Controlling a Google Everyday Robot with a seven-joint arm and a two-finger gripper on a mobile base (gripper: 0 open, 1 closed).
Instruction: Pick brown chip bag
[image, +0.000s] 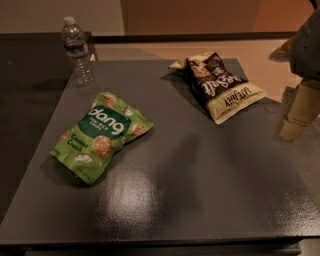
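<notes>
The brown chip bag (221, 85) lies flat on the dark grey table (200, 180), at the back right. It has a dark brown upper part with white lettering and a cream-yellow bottom band pointing right. My gripper (300, 111) is a beige piece at the right edge of the view, to the right of the bag and a little nearer than it. It is apart from the bag and holds nothing that I can see. The dark grey arm (307, 45) rises above it at the top right.
A green "dang" bag (100, 135) lies on the left half of the table. A clear water bottle (77, 50) stands upright at the back left corner. The table's right edge runs just below the gripper.
</notes>
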